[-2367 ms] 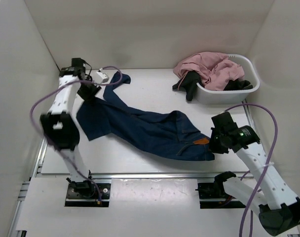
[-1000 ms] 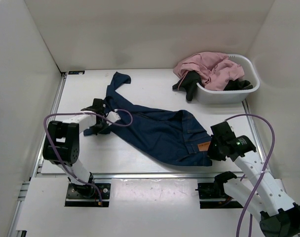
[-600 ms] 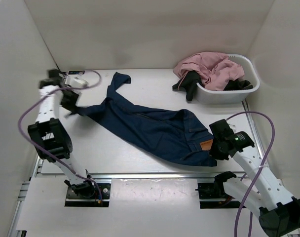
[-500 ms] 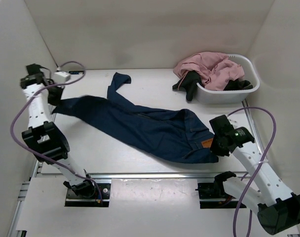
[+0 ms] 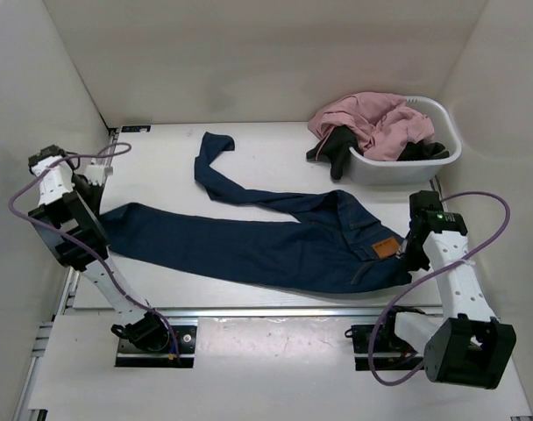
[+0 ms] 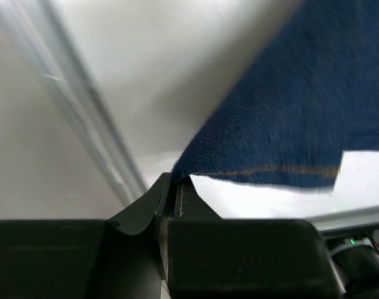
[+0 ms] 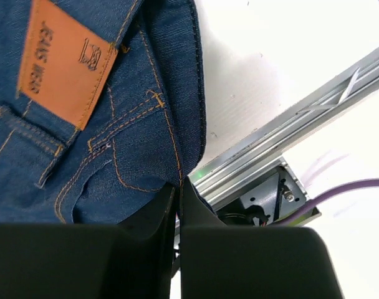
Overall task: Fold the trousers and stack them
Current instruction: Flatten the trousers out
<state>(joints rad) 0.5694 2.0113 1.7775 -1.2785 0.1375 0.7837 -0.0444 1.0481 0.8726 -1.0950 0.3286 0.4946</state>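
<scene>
Right gripper (image 7: 177,190): near right of the tabletop (image 5: 275,167), jaws closed on the waistband edge of the trousers (image 5: 275,241), pinching the denim between both fingers.
Waistband: near right, just left of the right gripper – orange-brown patch (image 7: 63,65) facing up, orange stitching visible around it.
Rail (image 7: 289,134): metal strip along the near tabletop edge, just beyond the waistband in the right wrist view; purple cable (image 7: 345,187) runs past it.
Trousers: held stretched between the two grippers above the tabletop, waist at the right, legs running left.
Near leg: stretched out almost straight from the waist to the far-left edge of the tabletop.
Left gripper (image 6: 175,187): at the left edge, jaws closed on the hem corner of that near leg – cloth fans out from between the fingers; the wrist view is blurred.
Far leg: splits off from the waist, runs left and then bends toward the far side; its end lies loose at far centre-left, no gripper on it.
Basket (image 5: 398,167): white, far right, just beyond the waist of the trousers.
Basket contents: pink garment (image 5: 372,118) heaped inside, black garment (image 5: 332,149) hanging over the left rim onto the tabletop.
</scene>
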